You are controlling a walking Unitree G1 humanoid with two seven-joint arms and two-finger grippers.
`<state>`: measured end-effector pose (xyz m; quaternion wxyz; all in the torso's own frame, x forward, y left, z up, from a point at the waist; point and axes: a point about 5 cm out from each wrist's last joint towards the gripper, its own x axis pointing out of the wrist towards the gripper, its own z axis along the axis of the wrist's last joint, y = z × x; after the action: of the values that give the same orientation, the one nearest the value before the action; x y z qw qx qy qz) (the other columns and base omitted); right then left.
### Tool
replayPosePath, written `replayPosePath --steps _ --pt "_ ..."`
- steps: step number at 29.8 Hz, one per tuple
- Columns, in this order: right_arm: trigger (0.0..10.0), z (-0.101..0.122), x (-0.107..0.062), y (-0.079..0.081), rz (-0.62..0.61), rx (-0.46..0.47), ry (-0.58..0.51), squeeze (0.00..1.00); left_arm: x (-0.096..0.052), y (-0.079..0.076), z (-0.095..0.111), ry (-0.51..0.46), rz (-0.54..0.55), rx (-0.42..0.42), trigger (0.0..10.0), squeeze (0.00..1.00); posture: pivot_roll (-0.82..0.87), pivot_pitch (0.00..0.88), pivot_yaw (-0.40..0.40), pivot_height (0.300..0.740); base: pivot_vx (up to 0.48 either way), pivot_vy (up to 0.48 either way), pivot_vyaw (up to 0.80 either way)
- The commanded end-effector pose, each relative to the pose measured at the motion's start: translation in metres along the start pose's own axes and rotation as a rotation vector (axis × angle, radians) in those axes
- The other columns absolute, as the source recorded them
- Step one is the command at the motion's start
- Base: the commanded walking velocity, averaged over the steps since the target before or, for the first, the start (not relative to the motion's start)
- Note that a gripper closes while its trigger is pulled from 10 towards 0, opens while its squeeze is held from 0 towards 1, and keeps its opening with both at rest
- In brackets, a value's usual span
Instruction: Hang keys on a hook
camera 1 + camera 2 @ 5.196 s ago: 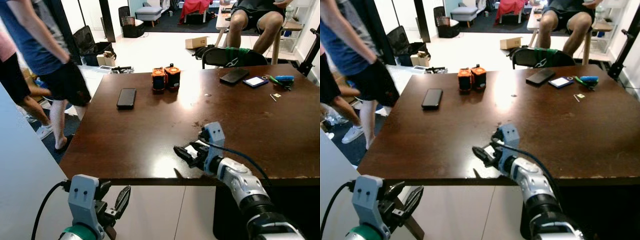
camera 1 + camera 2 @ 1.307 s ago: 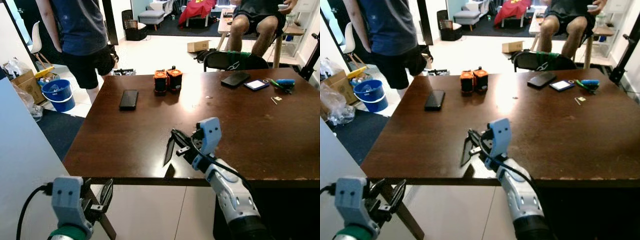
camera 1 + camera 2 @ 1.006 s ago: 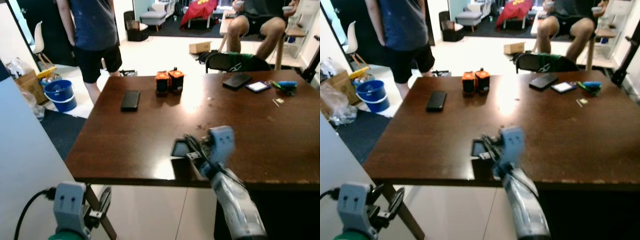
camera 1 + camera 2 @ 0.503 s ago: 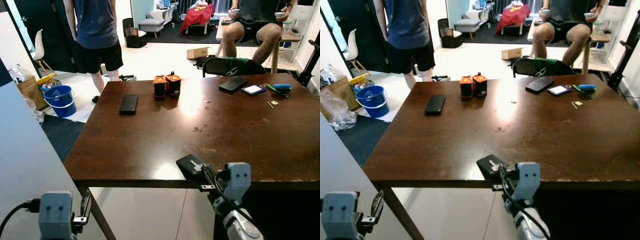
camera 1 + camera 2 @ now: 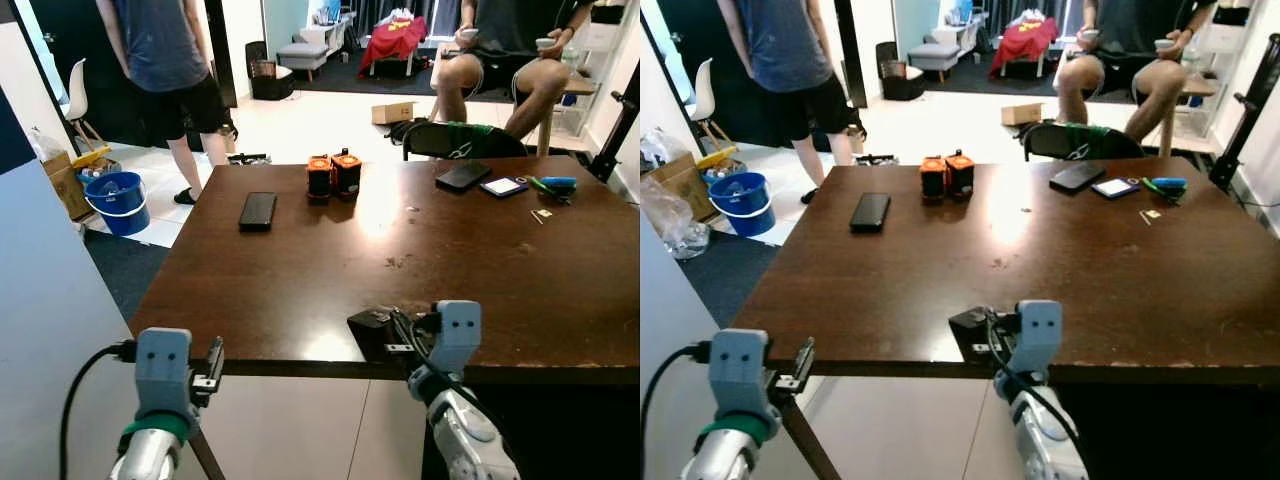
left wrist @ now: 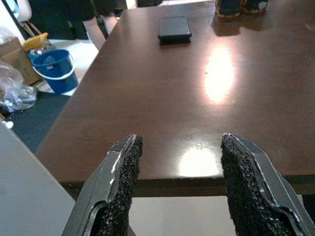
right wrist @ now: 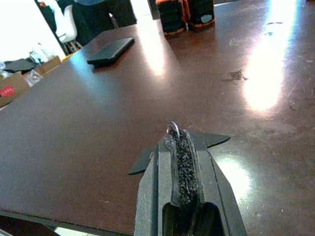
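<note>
Phone (image 5: 257,210) on table (image 5: 300,270), left of batteries (image 5: 334,176).

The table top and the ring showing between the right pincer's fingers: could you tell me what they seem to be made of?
Table top: apparently dark brown wood or veneer with a glossy finish, judging by the bright glare patches and scuffs. Ring at the tip of the right pincer: probably bare metal, thin, silvery and shiny.
</note>
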<state>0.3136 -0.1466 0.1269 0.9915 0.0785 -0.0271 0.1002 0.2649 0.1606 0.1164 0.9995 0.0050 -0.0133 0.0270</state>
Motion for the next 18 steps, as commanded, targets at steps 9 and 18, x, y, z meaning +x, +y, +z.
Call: replayPosePath --steps 9,18 --pt "10.0 -0.006 -0.007 0.002 0.000 -0.003 0.031 0.00 -0.010 0.010 -0.005 -0.003 -0.015 0.032 10.0 0.00 -0.19 0.009 0.131 0.740 0.000 0.000 0.00" --pt "10.0 -0.009 -0.008 0.001 0.003 0.004 0.044 0.00 -0.013 0.010 -0.003 -0.011 -0.020 0.035 10.0 0.00 -0.17 0.008 0.121 0.740 0.000 0.000 0.00"
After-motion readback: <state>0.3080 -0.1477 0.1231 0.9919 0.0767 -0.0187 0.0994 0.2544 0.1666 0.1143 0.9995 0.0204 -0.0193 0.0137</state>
